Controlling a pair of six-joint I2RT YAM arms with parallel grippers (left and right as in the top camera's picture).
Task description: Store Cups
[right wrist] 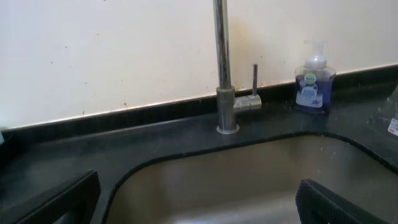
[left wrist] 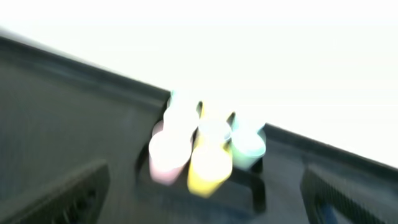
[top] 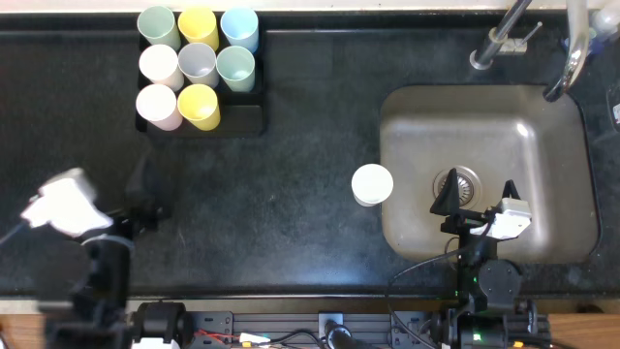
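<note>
A black tray (top: 244, 122) at the counter's back left holds several pastel cups (top: 198, 64), all upright: green, yellow, blue, white, grey and pink. The left wrist view blurs the same cups (left wrist: 208, 158) in their tray (left wrist: 258, 190), some way ahead of the fingers. One white cup (top: 372, 184) stands alone on the counter by the sink's left rim. My left gripper (top: 147, 190) (left wrist: 204, 173) is open and empty over the counter, in front of the tray. My right gripper (top: 477, 196) (right wrist: 199, 183) is open and empty above the sink basin.
The steel sink (top: 542, 126) (right wrist: 249, 180) takes up the right side, with a drain (top: 457, 182). Behind it stand a faucet (top: 504, 34) (right wrist: 221, 68) and a soap bottle (right wrist: 314, 84). Dark counter (top: 291, 165) lies between tray and sink.
</note>
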